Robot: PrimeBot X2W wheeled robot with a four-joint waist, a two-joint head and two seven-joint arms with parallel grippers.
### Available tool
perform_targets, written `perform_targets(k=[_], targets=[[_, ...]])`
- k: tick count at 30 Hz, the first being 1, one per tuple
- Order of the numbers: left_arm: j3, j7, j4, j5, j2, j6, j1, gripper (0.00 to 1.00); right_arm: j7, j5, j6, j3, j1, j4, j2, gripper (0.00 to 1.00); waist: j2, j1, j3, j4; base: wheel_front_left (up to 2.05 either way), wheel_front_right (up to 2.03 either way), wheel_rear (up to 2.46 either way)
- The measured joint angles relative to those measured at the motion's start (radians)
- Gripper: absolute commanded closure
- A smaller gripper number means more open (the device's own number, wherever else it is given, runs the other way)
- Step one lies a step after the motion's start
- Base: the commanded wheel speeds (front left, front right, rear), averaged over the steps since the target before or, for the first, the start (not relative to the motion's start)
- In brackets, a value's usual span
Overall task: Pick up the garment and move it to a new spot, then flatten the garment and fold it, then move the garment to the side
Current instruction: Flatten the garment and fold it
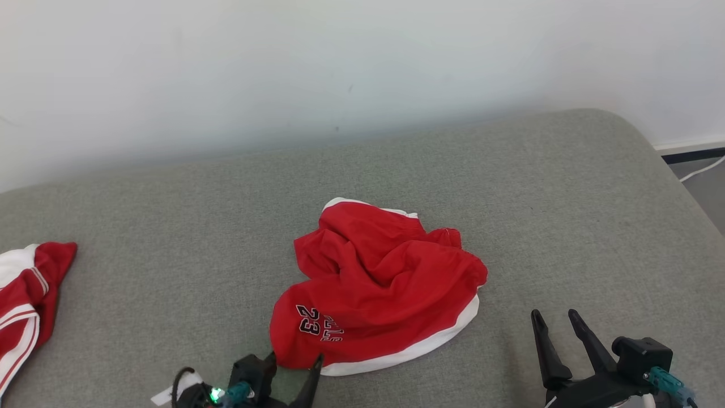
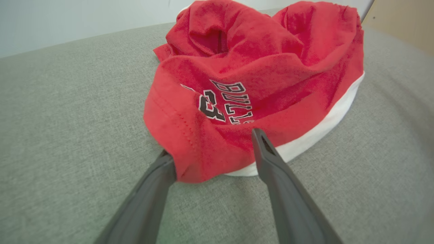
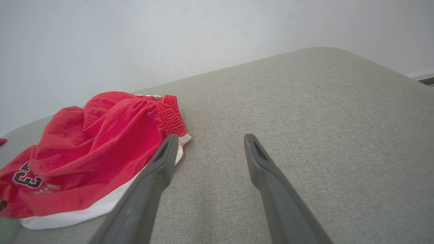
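Note:
The garment [image 1: 385,277] is a pair of red shorts with a white hem and a black "23" print, lying crumpled in the middle of the grey cushion. My left gripper [image 1: 296,360] is at its near corner. In the left wrist view the left gripper [image 2: 211,144] is open, its fingers spread on either side of the red corner of the garment [image 2: 257,61], and the fabric sags between them. My right gripper [image 1: 554,314] stands open to the right of the shorts over bare cushion. In the right wrist view the right gripper [image 3: 211,137] holds nothing, and the garment [image 3: 101,135] lies to its left.
A second red-and-white garment [image 1: 22,300] lies at the cushion's far left edge. The grey cushion [image 1: 170,226] backs onto a pale wall. Its rounded right corner drops to the floor, where a white cable [image 1: 702,169] runs.

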Motion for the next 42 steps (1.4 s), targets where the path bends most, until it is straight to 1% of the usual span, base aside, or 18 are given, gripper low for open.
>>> perform_targets(k=[8, 13, 16, 17, 19, 20, 21, 23, 35, 42], targets=[[-0.039, 0.000, -0.014, 0.020, 0.011, -0.010, 0.037, 0.00, 0.000, 0.003, 0.000, 0.007, 0.002, -0.004, -0.001, 0.00, 0.0000, 0.0000, 0.011, 0.024, 0.00, 0.00, 0.00], [-0.047, 0.000, -0.004, 0.027, 0.024, -0.010, 0.021, 0.00, -0.001, 0.002, 0.000, 0.014, -0.001, -0.006, -0.001, 0.00, 0.0000, 0.0000, 0.021, 0.015, 0.00, 0.00, 0.00], [-0.030, 0.000, -0.014, 0.019, 0.029, -0.001, 0.012, 0.00, -0.001, 0.002, 0.000, 0.011, -0.002, -0.005, -0.002, 0.00, 0.0000, 0.0001, 0.025, 0.005, 0.00, 0.00, 0.00], [-0.025, 0.000, -0.021, 0.016, 0.031, 0.001, 0.012, 0.39, -0.003, 0.002, 0.000, 0.011, -0.002, -0.004, -0.002, 0.00, 0.0000, 0.0000, 0.026, 0.002, 0.00, 0.00, 0.00], [-0.019, 0.000, -0.045, 0.015, 0.035, 0.011, 0.012, 0.78, -0.006, 0.003, 0.000, 0.010, -0.002, -0.003, -0.003, 0.00, 0.0000, 0.0000, 0.027, -0.003, 0.00, 0.00, 0.00], [-0.016, 0.000, -0.067, 0.016, 0.037, 0.018, 0.012, 0.78, -0.008, 0.004, 0.000, 0.009, -0.001, -0.002, -0.004, 0.00, 0.0000, 0.0001, 0.026, -0.004, 0.00, 0.00, 0.00], [-0.015, 0.000, -0.087, 0.018, 0.041, 0.023, 0.012, 0.64, -0.009, 0.004, 0.000, 0.008, -0.001, -0.001, -0.004, 0.00, 0.0000, 0.0000, 0.025, -0.004, 0.00, 0.00, 0.00], [-0.014, 0.000, -0.112, 0.018, 0.046, 0.031, 0.018, 0.00, -0.009, 0.004, 0.000, 0.004, 0.000, 0.001, -0.003, 0.00, 0.0000, 0.0000, 0.025, -0.002, 0.00, 0.00, 0.00], [-0.019, 0.005, -0.197, 0.017, 0.073, 0.064, 0.075, 0.00, -0.012, 0.003, 0.000, 0.003, 0.000, 0.009, -0.001, 0.00, 0.0000, 0.0000, 0.018, 0.024, 0.00, 0.00, 0.00], [-0.021, 0.022, -0.265, 0.016, 0.089, 0.092, 0.107, 0.00, -0.013, 0.004, 0.000, 0.006, 0.001, 0.009, -0.005, 0.00, 0.0000, 0.0000, 0.018, 0.028, 0.00, 0.00, 0.00]])
